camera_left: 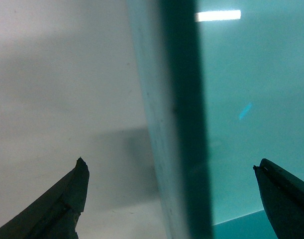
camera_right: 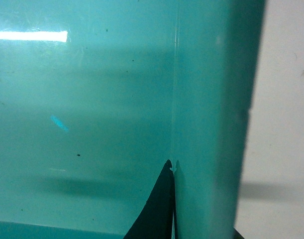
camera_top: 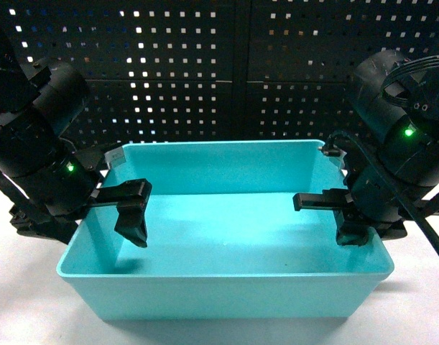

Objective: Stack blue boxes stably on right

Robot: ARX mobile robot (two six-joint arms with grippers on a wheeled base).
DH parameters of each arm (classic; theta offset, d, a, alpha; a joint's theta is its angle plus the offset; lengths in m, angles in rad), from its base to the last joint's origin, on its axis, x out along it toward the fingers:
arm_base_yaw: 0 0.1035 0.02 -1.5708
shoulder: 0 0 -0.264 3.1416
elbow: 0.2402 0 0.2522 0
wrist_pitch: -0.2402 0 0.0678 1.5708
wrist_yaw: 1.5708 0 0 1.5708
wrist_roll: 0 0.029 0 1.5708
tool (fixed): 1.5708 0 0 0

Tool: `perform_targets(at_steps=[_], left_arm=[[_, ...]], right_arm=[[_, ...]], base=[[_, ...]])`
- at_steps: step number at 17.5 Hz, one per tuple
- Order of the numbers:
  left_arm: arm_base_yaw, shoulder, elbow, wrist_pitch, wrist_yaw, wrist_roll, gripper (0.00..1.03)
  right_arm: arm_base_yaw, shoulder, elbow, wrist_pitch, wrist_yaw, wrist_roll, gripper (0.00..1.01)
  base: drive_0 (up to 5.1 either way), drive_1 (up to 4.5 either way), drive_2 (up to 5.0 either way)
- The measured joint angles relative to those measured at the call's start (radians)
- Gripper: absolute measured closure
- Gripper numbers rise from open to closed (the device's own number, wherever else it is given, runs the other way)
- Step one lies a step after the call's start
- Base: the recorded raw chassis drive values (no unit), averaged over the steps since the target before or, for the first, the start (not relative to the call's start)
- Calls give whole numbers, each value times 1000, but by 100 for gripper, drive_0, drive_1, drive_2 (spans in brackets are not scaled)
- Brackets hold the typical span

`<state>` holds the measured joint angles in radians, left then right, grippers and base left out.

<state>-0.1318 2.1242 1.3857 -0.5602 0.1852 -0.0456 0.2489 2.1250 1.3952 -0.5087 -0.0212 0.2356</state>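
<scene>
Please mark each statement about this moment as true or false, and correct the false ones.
1. One turquoise box stands on the white table. True.
2. The box holds small parts. False: its inside is bare.
3. The left hand straddles the box's left wall, open. True: one finger is outside, the other inside.
4. The right hand hangs far above the box. False: it is at the right wall, with a finger against the inner face.
5. Behind the box is a dark pegboard. True.
</scene>
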Motion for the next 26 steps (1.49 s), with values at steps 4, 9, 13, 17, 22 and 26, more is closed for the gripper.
perform_targets(at_steps=[4,9,13,17,22,26], left_arm=[[-19,-3,-8,27,10,1,5],[-22,-18,-40,72,1,25,31],[-22,-39,-76,122,-29,27,71],[-26,-89,-159,325,-101,35,101],[-31,-102,-167,382,-108,78,101],[-31,-102,-167,382,-109,79,101]], right_arm=[[0,0,0,-1,0,0,99],[0,0,0,-1,0,0,99],[0,0,0,0,0,0,99],[0,0,0,2,1,4,99],[0,-7,0,4,0,9,99],[0,-7,0,3,0,10,99]], base=[[0,0,0],[0,0,0],[0,0,0],[0,0,0],[0,0,0],[0,0,0]])
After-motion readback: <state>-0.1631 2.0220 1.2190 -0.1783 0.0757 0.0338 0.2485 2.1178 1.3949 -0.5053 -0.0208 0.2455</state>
